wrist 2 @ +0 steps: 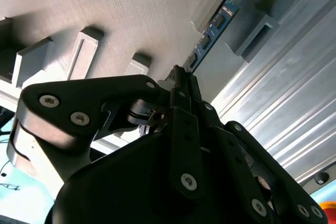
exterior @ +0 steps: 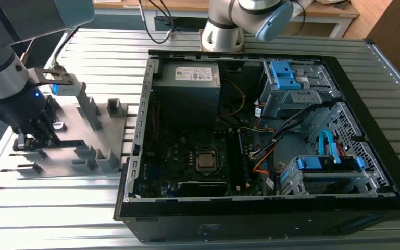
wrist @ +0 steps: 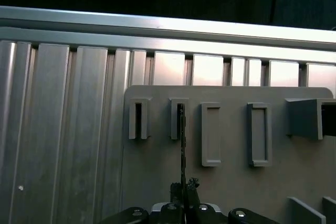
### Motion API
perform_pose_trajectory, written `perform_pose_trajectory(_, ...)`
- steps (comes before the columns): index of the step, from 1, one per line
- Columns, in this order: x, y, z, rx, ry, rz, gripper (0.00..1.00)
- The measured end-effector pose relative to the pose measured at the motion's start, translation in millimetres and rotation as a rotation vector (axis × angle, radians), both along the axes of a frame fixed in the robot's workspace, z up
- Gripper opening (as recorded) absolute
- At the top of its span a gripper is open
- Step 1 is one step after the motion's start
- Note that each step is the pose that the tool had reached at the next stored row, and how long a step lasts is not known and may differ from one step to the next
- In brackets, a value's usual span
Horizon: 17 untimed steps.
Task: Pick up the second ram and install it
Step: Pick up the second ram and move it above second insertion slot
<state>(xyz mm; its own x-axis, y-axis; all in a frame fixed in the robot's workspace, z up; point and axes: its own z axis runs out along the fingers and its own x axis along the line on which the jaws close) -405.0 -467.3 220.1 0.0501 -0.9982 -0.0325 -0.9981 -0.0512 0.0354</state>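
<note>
The second ram (wrist 2: 212, 32) is a thin blue-green stick with dark chips, held on edge just above a slot of the grey holder plate (wrist 2: 131, 9). In the first wrist view the ram (wrist: 181, 145) appears edge-on as a thin dark line running from a slot towards the fingers. My gripper (wrist 2: 181, 76) (wrist: 184, 187) is shut on the near end of the stick. In the exterior view the gripper (exterior: 29, 139) is low over the holder plate (exterior: 82, 151), at that view's left, beside the open computer case (exterior: 134, 156).
The case lies open on a ribbed metal table (exterior: 61, 208), with its motherboard (exterior: 200, 156), cables and blue drive brackets (exterior: 283, 73) exposed. Raised blocks and empty slots (wrist: 210, 135) stand on the holder plate. A second robot base (exterior: 221, 28) stands behind the case.
</note>
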Motion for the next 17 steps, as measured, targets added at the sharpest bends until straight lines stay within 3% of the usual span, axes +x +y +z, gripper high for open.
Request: perform_pose_trajectory(17, 0.0, 0.0, 25.4, 0.0, 0.0, 0.0, 0.14)
